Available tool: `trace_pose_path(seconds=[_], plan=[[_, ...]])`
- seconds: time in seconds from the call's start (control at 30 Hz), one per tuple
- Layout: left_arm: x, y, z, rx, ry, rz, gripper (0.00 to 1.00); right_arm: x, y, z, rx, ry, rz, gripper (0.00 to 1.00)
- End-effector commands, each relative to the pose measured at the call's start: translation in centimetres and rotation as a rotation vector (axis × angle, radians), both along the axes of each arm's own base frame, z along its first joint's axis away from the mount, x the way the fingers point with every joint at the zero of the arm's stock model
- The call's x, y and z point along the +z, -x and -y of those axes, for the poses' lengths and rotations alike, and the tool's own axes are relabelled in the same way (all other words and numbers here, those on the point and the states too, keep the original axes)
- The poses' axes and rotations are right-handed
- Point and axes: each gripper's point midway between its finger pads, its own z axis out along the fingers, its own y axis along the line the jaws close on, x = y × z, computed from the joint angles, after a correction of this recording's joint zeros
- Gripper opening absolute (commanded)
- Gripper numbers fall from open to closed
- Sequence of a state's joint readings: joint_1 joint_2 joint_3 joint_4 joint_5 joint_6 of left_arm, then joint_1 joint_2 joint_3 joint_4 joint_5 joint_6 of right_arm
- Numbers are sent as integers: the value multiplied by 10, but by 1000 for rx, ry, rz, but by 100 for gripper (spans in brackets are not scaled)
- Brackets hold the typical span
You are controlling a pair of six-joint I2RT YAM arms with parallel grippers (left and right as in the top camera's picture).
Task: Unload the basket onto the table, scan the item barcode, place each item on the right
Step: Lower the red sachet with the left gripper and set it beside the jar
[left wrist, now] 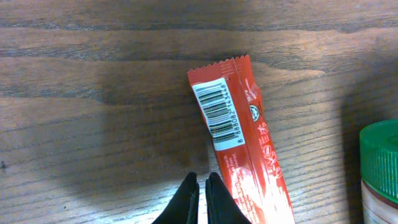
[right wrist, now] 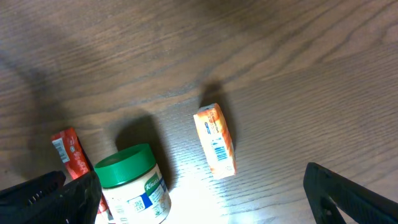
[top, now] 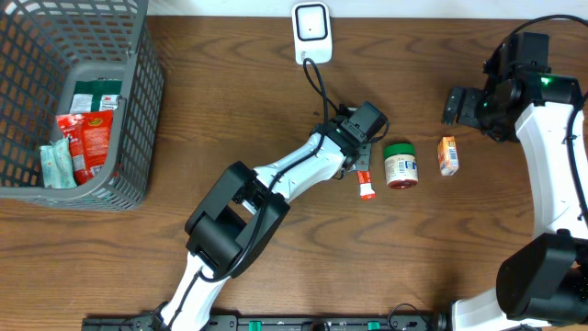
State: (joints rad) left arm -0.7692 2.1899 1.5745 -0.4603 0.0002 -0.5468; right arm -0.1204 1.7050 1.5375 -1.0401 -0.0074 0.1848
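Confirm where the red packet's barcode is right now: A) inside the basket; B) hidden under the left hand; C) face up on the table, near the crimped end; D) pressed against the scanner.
C: the left wrist view shows the red packet lying flat on the table, its barcode facing up by the crimped end, with the shut left hand clear of it.

You have one red packet (left wrist: 241, 143) on the table, one green-lidded jar (top: 401, 165), one orange box (top: 447, 155), one scanner (top: 310, 32) and one basket (top: 138, 101).
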Motion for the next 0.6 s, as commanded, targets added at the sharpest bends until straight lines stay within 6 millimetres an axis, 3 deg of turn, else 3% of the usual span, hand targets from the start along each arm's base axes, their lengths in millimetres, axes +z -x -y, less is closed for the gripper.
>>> trace_pose_path(seconds=[0.0, 0.57], plan=[[-21, 4, -7, 31, -33, -28, 8, 12, -2, 2, 3, 5, 31, 99], [-20, 1, 7, 19, 28, -24, 8, 12, -3, 2, 2, 5, 34, 99]])
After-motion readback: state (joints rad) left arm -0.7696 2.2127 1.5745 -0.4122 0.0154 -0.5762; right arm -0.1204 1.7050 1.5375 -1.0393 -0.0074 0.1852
